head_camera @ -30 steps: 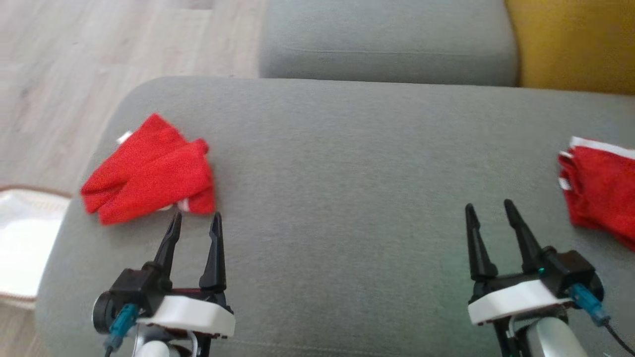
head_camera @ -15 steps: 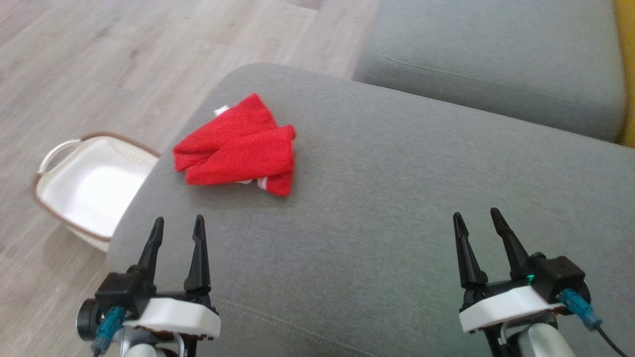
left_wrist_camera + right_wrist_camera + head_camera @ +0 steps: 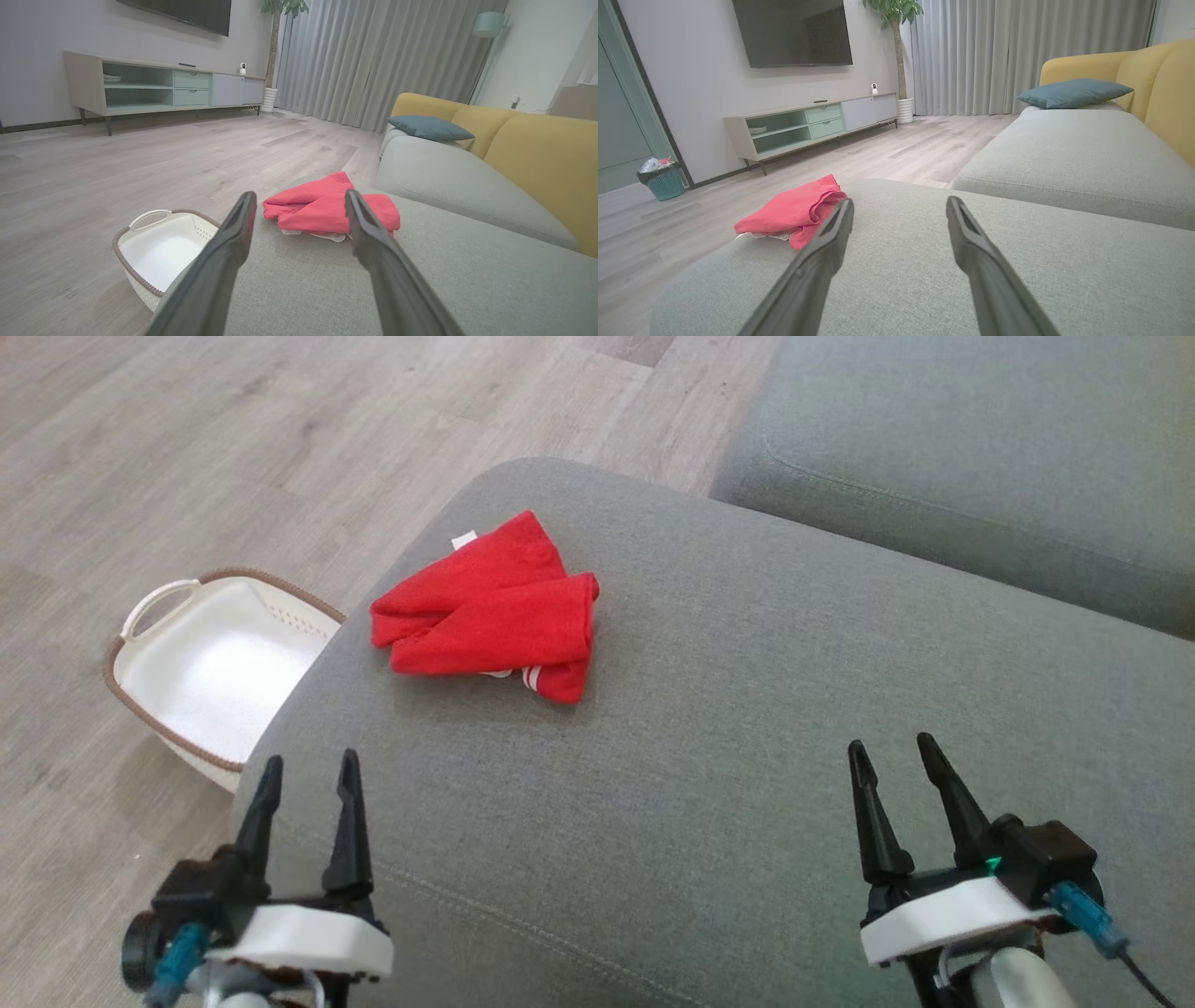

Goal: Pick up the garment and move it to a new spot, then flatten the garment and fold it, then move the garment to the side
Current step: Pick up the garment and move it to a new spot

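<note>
Finding: the red garment [image 3: 485,616] lies bunched on the grey sofa seat [image 3: 747,728], ahead of the left tool [image 3: 309,758] and well apart from it. Left tool and right tool [image 3: 889,743] are both released and empty. Judged soft, light and limp; pinch the doubled near edge.

White basket [image 3: 215,681] on wood floor [image 3: 187,448] beside grey ottoman [image 3: 747,709]; blue cushion [image 3: 1073,92] beyond

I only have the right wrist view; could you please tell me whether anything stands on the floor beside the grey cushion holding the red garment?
Observer: Yes, a white basket stands on the floor against the cushion, at its left edge.
Operator: Thank you. Where is the left gripper?
Observer: The left gripper is open at the cushion's near left corner, apart from the red garment.
Operator: Any markings on the garment?
Observer: White stripes show at its near edge.
</note>
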`<state>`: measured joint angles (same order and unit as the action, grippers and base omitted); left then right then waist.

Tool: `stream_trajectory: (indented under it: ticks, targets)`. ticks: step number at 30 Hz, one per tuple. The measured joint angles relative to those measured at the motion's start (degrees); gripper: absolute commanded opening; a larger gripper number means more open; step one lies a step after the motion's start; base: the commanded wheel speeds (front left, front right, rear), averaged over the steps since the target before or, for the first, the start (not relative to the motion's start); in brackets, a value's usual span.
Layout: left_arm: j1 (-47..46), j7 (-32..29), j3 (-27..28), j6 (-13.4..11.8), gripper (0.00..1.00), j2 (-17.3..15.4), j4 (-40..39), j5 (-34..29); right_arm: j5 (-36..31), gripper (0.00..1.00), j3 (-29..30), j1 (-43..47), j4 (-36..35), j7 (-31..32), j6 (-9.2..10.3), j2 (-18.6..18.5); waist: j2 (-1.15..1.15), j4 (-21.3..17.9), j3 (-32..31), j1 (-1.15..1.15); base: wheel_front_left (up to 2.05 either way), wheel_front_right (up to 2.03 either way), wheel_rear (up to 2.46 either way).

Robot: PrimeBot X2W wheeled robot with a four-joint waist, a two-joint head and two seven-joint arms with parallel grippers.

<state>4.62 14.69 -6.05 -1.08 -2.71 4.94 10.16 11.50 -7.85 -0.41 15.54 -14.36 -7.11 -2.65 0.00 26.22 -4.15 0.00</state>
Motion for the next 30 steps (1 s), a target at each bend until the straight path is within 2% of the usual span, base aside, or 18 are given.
stream_trajectory:
  ticks: [8,12,14,15,19,21,26,30]
  targets:
    - [-1.5,0.0,5.3,1.3,1.00,-0.3,0.7,0.1,-0.7,1.00,0.9,-0.1,-0.4,0.0,0.00,0.0,0.00,-1.6,2.5,0.00,0.00,0.00,0.00]
    - [-7.2,0.0,6.5,2.7,1.00,-2.8,4.2,0.1,-3.2,1.00,3.8,-0.6,-1.2,0.1,0.00,0.0,0.00,-2.3,5.5,0.00,0.00,0.00,0.00]
    - [-11.5,-2.2,7.6,3.8,1.00,-3.7,7.0,1.9,-5.2,1.00,5.4,-1.8,-2.2,0.8,0.00,0.0,0.00,-2.8,7.4,0.00,0.00,0.00,0.00]
    - [-16.8,-5.5,9.1,4.6,1.00,-4.0,10.4,5.8,-6.9,1.00,6.7,-3.4,-3.9,1.9,0.00,0.0,0.00,-3.2,9.5,0.00,0.00,0.00,0.00]
    - [-28.2,-12.0,9.3,6.7,1.00,-8.6,16.7,7.9,-9.8,1.00,9.0,-6.7,-8.3,4.2,0.00,0.0,0.00,-4.3,14.1,0.00,0.00,0.00,0.00]
    - [-33.3,-15.8,7.7,7.7,1.00,-11.2,20.1,8.1,-11.0,1.00,9.9,-7.8,-10.4,5.3,0.00,0.0,0.00,-5.0,16.5,0.00,0.00,0.00,0.00]
    - [-42.8,-25.1,2.1,8.2,1.00,-14.2,28.5,12.5,-13.1,1.00,10.8,-9.7,-15.0,7.9,0.00,-0.1,0.00,-7.1,22.0,0.01,0.00,0.00,0.00]
    - [-46.1,-27.7,-4.5,8.6,1.00,-16.6,30.3,16.4,-13.9,1.00,10.9,-10.2,-17.2,9.0,0.00,-0.1,0.00,-8.6,24.8,0.01,0.00,0.00,0.00]
